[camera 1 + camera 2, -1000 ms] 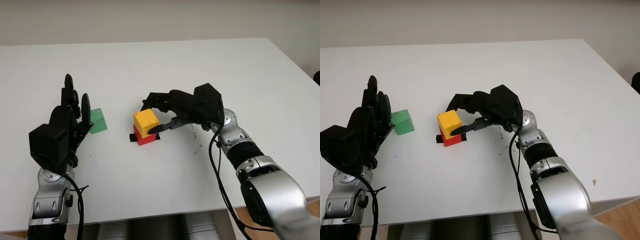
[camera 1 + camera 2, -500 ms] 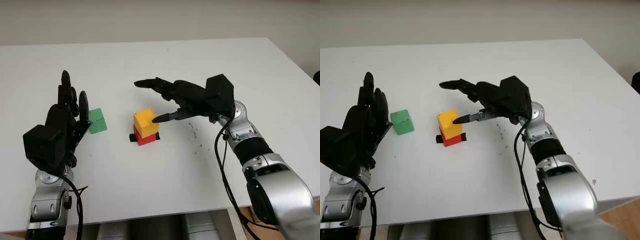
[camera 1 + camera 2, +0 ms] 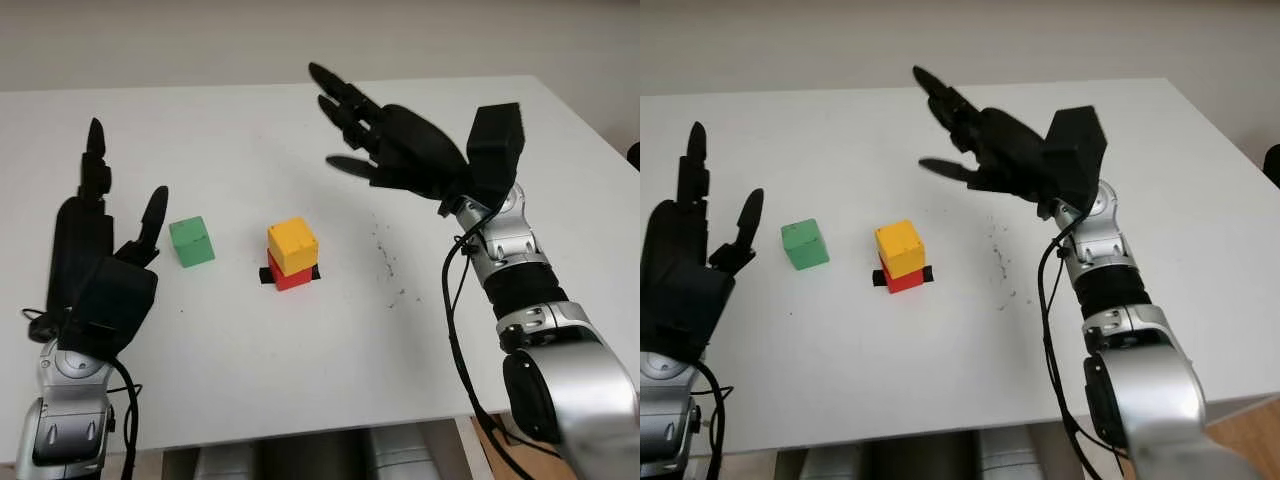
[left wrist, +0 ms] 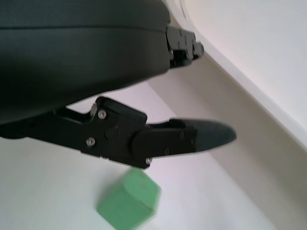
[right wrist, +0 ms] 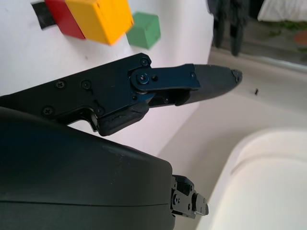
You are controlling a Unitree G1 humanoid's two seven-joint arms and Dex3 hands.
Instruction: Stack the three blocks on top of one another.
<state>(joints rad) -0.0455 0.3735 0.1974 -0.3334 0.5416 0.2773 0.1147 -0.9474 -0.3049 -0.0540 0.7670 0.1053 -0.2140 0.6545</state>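
Left eye view: small green cube (image 3: 191, 241) sits on the white table (image 3: 300, 340), just beside my open, empty left hand (image 3: 95, 265). Yellow cube (image 3: 292, 245) tops red cube (image 3: 293, 275). My right hand (image 3: 400, 150), open, is raised farther off; left should fetch.

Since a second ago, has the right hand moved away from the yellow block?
Yes. The right hand, open, has lifted up and back from the yellow block, which sits on the red block.

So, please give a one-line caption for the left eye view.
Yellow block on red block, green block apart; both hands, left and right, open.
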